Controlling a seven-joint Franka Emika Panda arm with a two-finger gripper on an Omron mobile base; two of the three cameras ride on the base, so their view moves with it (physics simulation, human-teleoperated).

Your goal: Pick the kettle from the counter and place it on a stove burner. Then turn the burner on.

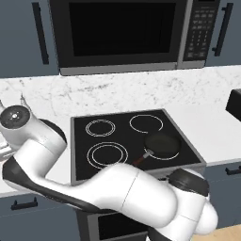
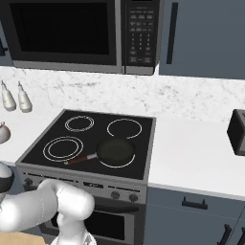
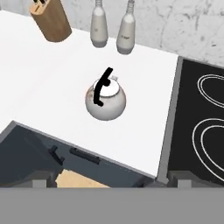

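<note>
Two bottles (image 3: 113, 30) and knife block (image 3: 50, 19) behind upright kettle (image 3: 105, 99); handle runs toward bottles. End effector (image 3: 111, 180) spread, empty.

arm (image 1: 108, 188) bent far left, hand open.

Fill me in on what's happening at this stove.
The arm is reaching left over the counter, and its open gripper looks down at the kettle, which stands untouched there beside the stove. A black pan sits on the front right burner. The large front left burner is free.
</note>
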